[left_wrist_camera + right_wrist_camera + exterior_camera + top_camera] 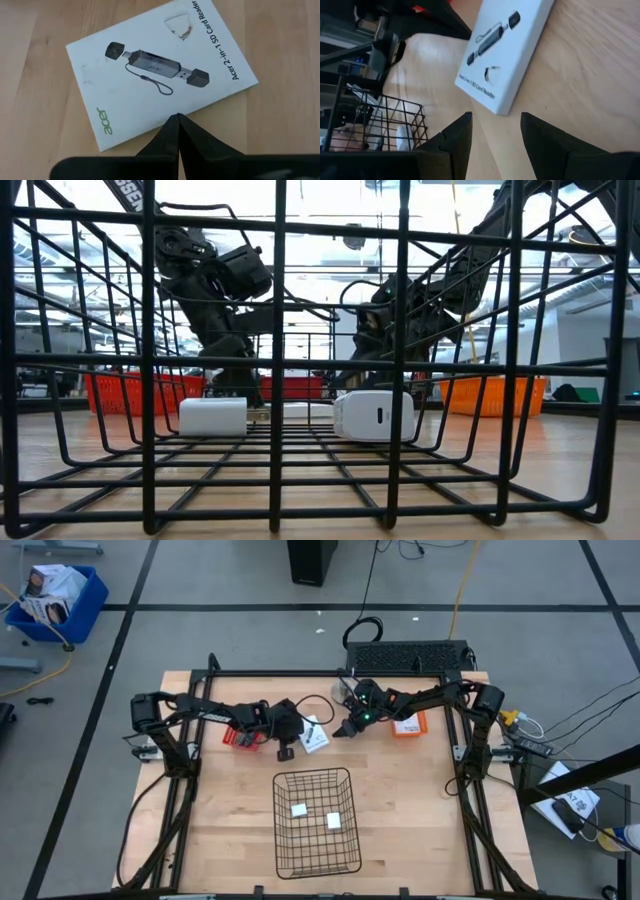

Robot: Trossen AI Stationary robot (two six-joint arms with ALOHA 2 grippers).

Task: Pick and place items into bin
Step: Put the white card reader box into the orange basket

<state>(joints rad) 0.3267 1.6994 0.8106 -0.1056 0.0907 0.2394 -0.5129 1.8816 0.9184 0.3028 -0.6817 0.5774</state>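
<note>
Left wrist view shows my left gripper (178, 119) with its two dark fingers pressed together, empty, the tips just at the near edge of the flat white card packet printed with a black card reader (160, 70), which lies flat on the pale wooden table (30, 75). My right gripper (496, 131) hangs on the other side of the same packet with its fingers apart and nothing between them, one corner of the packet just beyond the tips. From above, both grippers meet over the packet, which sits on the table behind the black wire bin (317, 824); two small white blocks (299, 808) already lie inside the bin. An orange tray (409, 726) sits near my right arm and a red one (237, 737) under my left. To do this pick well, I judge I should let one arm take it: a flat card hugging the wood gives little to pinch, so the open fingers need to straddle a long edge, tip one finger under, and close firmly before lifting, while the closed gripper stays clear of the path to the bin.
</note>
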